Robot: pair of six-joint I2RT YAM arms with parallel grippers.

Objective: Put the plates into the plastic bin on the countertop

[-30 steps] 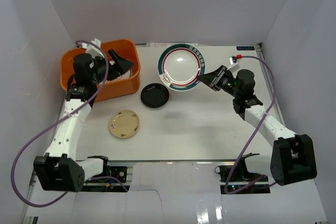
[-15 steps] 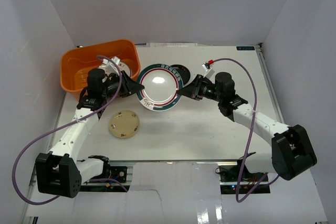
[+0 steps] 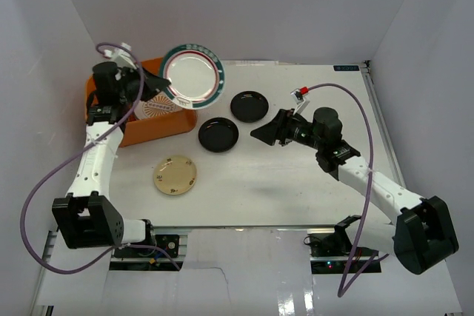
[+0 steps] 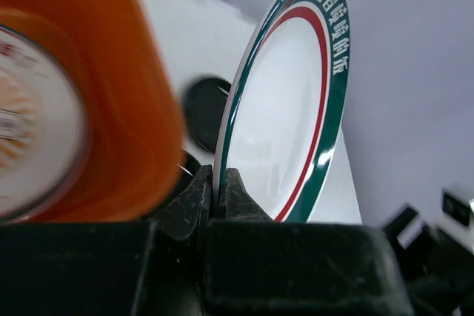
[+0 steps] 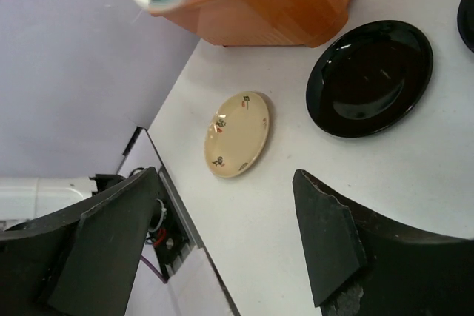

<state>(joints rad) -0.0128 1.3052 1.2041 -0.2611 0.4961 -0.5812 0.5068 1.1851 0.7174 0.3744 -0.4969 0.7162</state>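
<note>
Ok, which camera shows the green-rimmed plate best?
Left wrist: the green-rimmed plate stands right of the bin, rim pinched in the left gripper. Top external shows its whole face by the plastic bin; right wrist, only a blurred sliver.

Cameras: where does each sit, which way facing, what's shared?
Top external: above and behind the robot, looking down on the countertop; left arm and right arm show.
Left wrist: looks along the left gripper, shut on the green-rimmed plate's edge, plastic bin beside.
Right wrist: looks past the open right gripper at the tan plate and a black plate.
Shared: all three show the plate and bin.
</note>
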